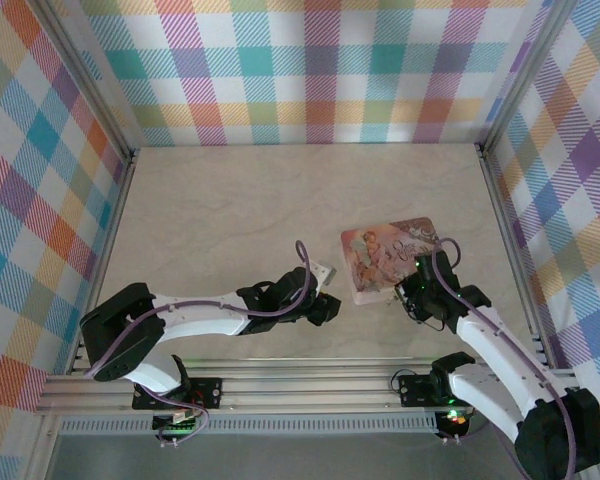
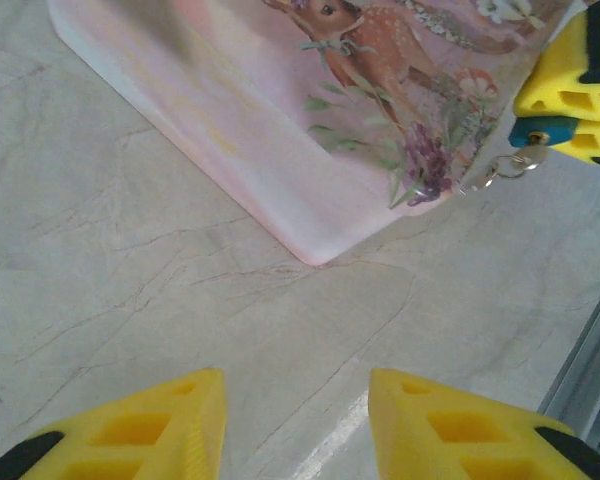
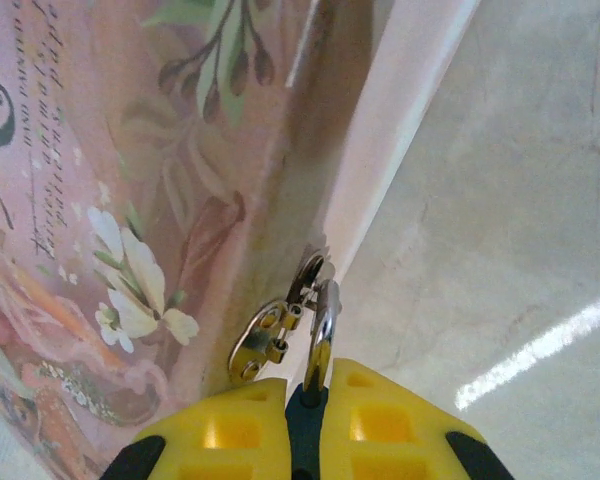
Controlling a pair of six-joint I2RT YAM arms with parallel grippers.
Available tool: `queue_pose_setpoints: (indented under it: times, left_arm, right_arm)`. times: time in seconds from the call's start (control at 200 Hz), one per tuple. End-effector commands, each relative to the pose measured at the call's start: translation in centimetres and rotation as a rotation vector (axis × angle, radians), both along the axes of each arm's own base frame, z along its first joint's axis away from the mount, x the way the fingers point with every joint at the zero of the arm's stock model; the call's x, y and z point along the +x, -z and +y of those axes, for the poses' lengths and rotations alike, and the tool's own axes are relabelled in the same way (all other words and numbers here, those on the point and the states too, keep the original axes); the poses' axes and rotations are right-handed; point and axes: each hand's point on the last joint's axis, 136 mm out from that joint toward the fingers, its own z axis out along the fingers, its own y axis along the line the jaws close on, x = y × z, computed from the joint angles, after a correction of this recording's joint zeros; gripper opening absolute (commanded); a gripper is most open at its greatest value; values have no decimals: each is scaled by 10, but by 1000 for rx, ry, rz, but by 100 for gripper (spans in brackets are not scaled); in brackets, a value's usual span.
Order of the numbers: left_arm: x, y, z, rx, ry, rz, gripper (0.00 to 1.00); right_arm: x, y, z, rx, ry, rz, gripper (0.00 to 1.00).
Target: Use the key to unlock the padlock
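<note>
**Pink box on worktop, padlock clenched at its clasp**

Top external: the pink box (image 1: 395, 258) lies right of centre on the worktop (image 1: 230, 210), with the left arm (image 1: 210, 315) stopping short of it and the right arm (image 1: 490, 340) reaching its lower edge.

Left wrist: the left fingers (image 2: 150, 425), at frame bottom, stand released with nothing between them. At upper right, the right fingers (image 2: 560, 85) are clenched on the blue padlock (image 2: 528, 132).

Right wrist: at lower centre, the silvery shackle (image 3: 322, 335) meets the box's clasp (image 3: 265, 340).
</note>
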Motion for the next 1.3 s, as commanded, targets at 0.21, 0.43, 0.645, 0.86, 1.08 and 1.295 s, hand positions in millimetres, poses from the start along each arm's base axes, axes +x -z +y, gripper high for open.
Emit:
queue_pose_setpoints:
  times: [0.21, 0.43, 0.645, 0.86, 1.08, 1.295]
  left_arm:
    - [-5, -9, 26, 18, -55, -19, 42]
    - [-7, -17, 38, 28, -75, -30, 42]
    - [-10, -18, 47, 47, -81, -27, 42]
    - [-14, -23, 60, 51, -100, -28, 43]
    - [-20, -18, 73, 59, -107, -22, 43]
    - [-22, -20, 79, 58, -116, -28, 43]
  right_arm:
    - [26, -12, -13, -39, -39, -174, 0]
    - [38, -49, -13, -69, -122, -296, 0]
    - [36, -26, -3, -25, -171, -303, 0]
    - [28, 3, -9, 26, -71, -317, 0]
    - [34, 3, -20, 83, 42, -395, 0]
    - [40, -12, -28, 56, 59, -462, 0]
